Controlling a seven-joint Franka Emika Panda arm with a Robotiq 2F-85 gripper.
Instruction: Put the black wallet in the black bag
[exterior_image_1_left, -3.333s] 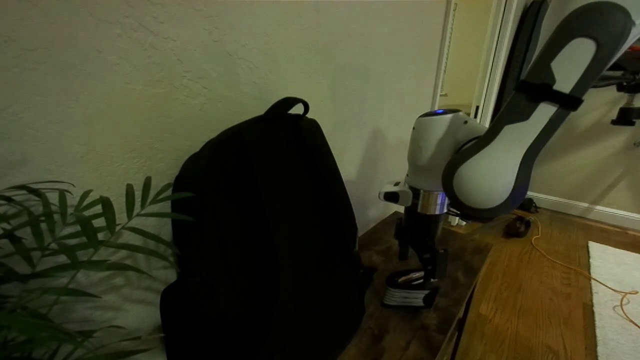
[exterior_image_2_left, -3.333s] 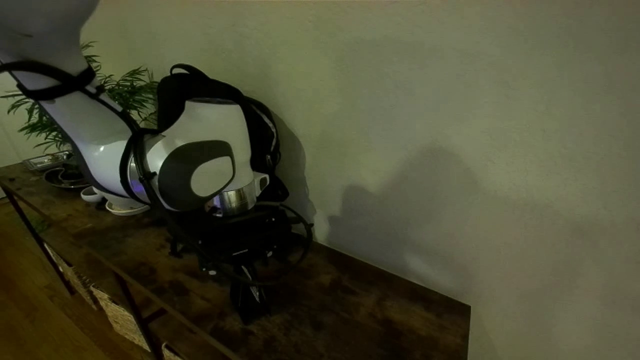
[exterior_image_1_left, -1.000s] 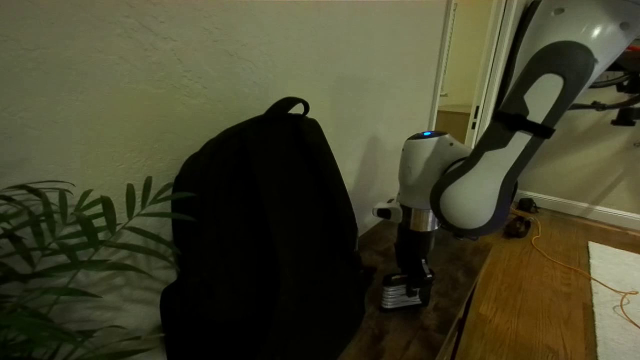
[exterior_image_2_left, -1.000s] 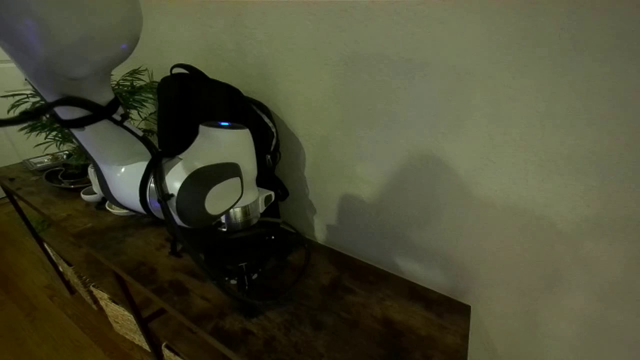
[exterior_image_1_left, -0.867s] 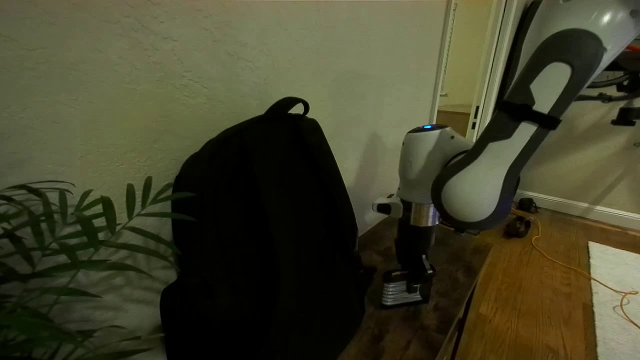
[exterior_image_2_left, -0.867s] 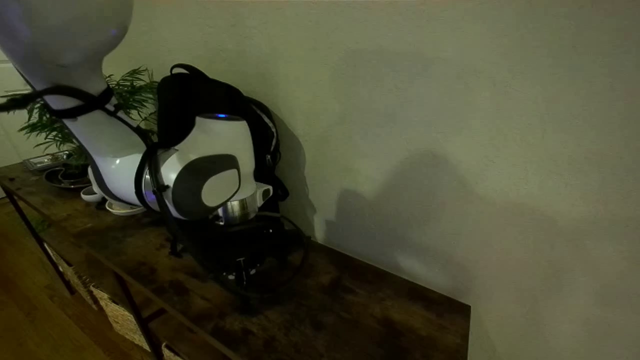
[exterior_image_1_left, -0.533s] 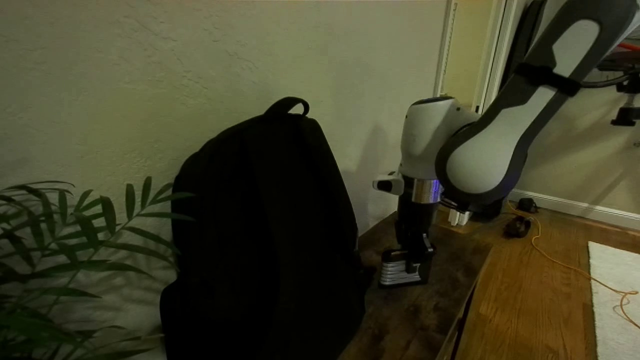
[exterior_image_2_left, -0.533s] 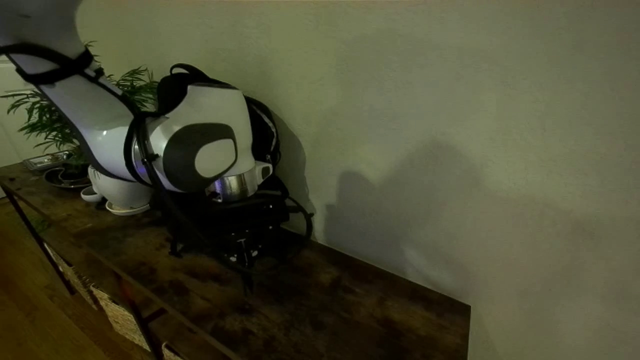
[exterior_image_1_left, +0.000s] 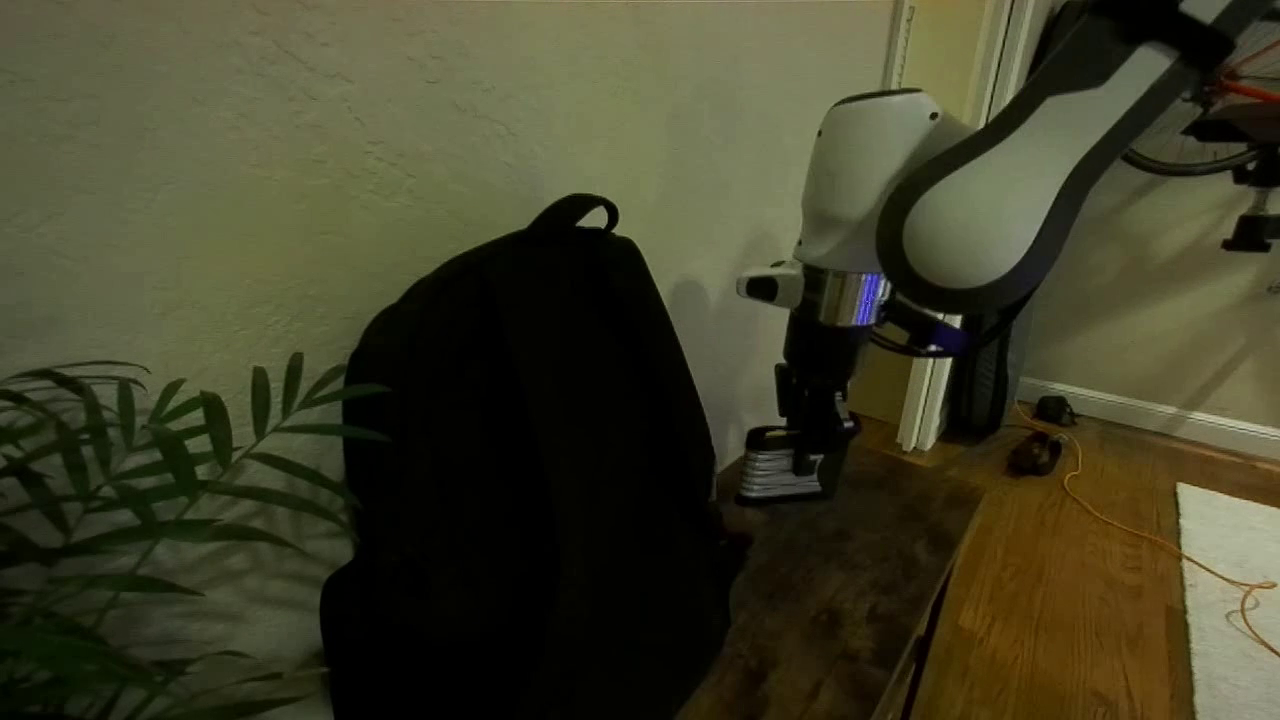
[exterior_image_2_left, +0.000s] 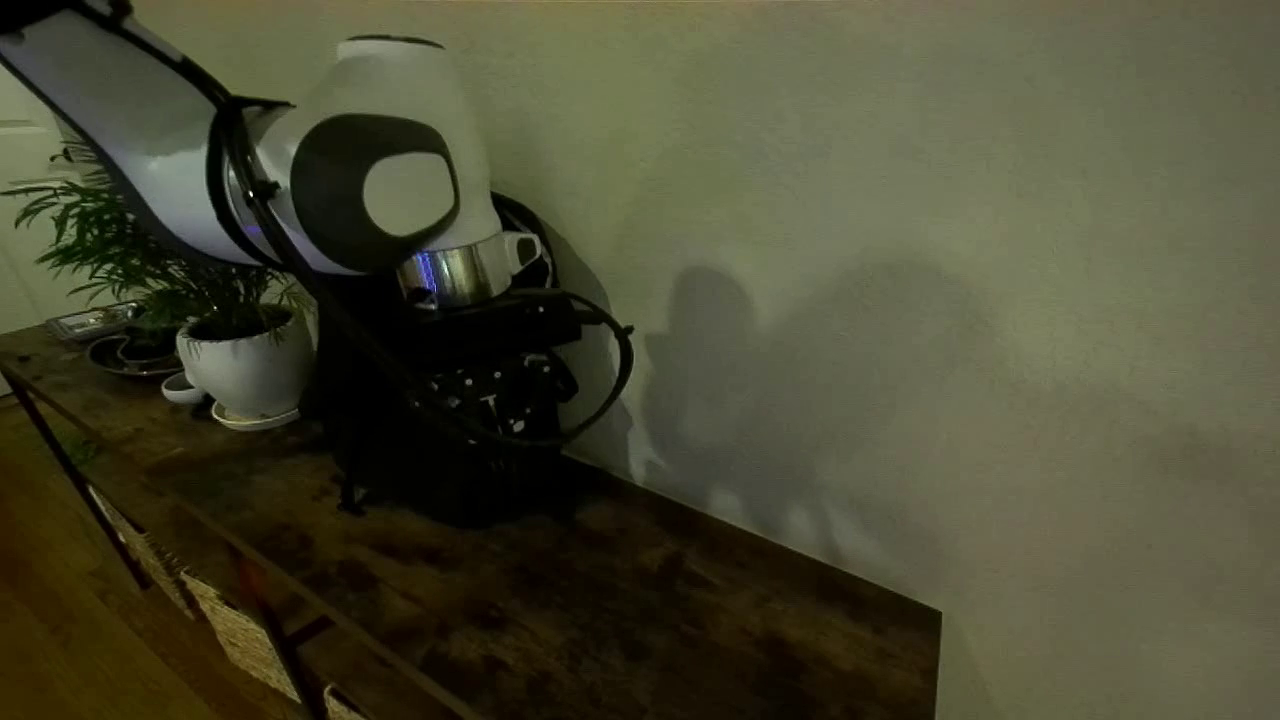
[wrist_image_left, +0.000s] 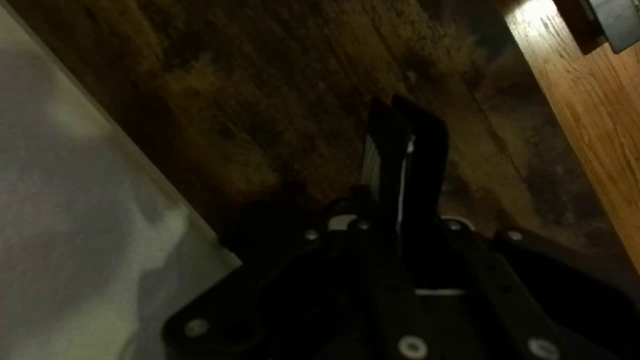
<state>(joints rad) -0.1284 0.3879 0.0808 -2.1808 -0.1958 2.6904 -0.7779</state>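
Holding the black wallet (exterior_image_1_left: 782, 474) upright, clenched in the gripper (exterior_image_1_left: 814, 458), with the silvery striped edge in sight in an exterior view; about three seconds earlier, resting on the table (exterior_image_1_left: 860, 590) with the fingers still apart; since then clamped and lifted, now clear of the table and plainly higher than half a second ago; remaining outside the black bag (exterior_image_1_left: 540, 480); in the same exterior view, shifted slightly toward the bag's edge and about level with its middle; impossible to judge the true gap. Unmoved throughout: bag, with the carry loop (exterior_image_1_left: 562, 208) on top, and green plant (exterior_image_1_left: 217, 430) beside it.

Raised along with the wallet in both exterior views: arm (exterior_image_1_left: 985, 225); in an exterior view, now uncovering the white pot (exterior_image_2_left: 250, 365), largely hidden three seconds ago, and covering the top of the bag, formerly in sight; too dark there to separate wallet from bag; also displaced upward, the shadow (exterior_image_2_left: 705, 350) on the wall (exterior_image_2_left: 1050, 200); in the wrist view, projecting from the gripper over the table, with a thin bright line along the wallet's length; too dark there to trace the finger contact.
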